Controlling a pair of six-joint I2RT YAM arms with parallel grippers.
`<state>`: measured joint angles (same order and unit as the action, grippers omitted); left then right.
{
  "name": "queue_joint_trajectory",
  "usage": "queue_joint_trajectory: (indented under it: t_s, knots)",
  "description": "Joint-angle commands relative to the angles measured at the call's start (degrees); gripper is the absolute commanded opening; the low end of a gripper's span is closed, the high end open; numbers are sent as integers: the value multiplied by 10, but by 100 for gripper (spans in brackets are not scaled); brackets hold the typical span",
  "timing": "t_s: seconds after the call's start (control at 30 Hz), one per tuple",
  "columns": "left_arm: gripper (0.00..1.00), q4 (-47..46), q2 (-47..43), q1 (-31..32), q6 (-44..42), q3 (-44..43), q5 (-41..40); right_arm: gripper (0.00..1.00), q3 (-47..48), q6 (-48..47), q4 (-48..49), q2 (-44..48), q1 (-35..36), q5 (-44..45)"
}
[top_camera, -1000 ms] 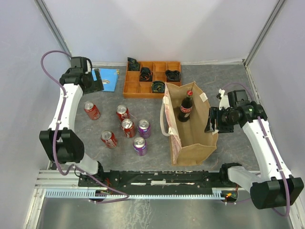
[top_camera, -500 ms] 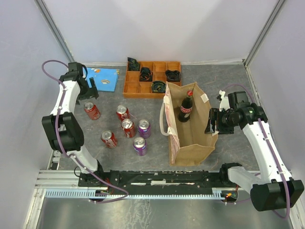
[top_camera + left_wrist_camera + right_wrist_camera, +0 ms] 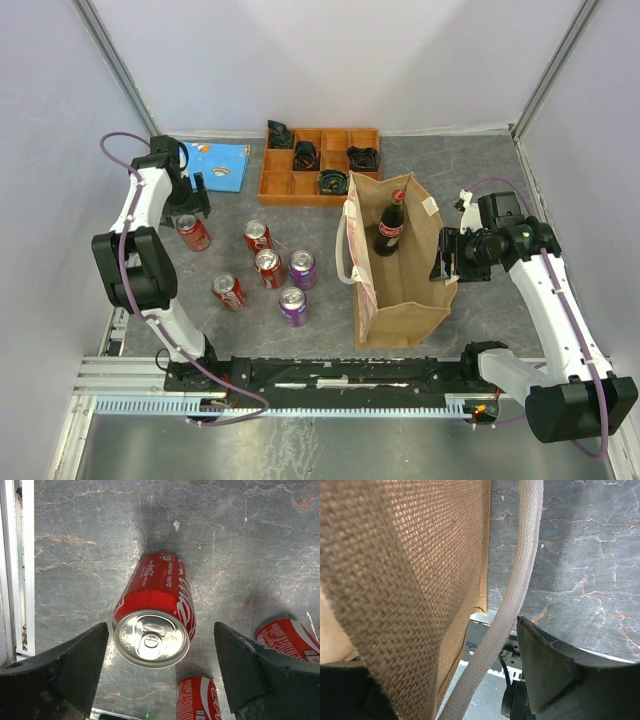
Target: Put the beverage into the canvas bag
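A red cola can (image 3: 156,597) stands upright at the table's far left (image 3: 192,232). My left gripper (image 3: 160,637) hangs right over it (image 3: 193,200), open, a finger on each side and clear of the can. The tan canvas bag (image 3: 405,300) stands open at centre right with a cola bottle (image 3: 390,225) inside. My right gripper (image 3: 447,258) stands open astride the bag's right wall (image 3: 395,580). The whitish handle (image 3: 520,570) runs past its right finger (image 3: 545,665), and the fabric hides the left finger.
Three more red cans (image 3: 258,237) (image 3: 268,268) (image 3: 229,292) and two purple ones (image 3: 302,269) (image 3: 293,306) stand between the left arm and the bag. An orange compartment tray (image 3: 320,188) and a blue flat item (image 3: 222,165) lie at the back.
My left gripper has swung from over the blue item towards me and now sits above the far-left red can, its jaws slightly narrower. The right arm and the bag have not moved.
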<state>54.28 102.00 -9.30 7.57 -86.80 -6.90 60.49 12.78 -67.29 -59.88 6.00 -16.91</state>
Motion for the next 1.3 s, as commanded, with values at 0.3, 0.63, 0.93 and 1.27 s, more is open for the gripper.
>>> queue_joint_trajectory:
  t_s: [0.3,0.63,0.93,1.27]
  knots:
    - [77,-2,23,-3,-25,-2,5,71,-15,-8,-15,15,2,5]
    - [14,34,8,-2,-24,-32,44,70,-11,-8,-13,11,3,6]
    - [3,68,-25,-1,-32,-117,92,70,-11,-6,-1,-1,2,2]
    - [3,62,-59,49,-8,-215,180,70,-9,-6,6,-12,3,-1]
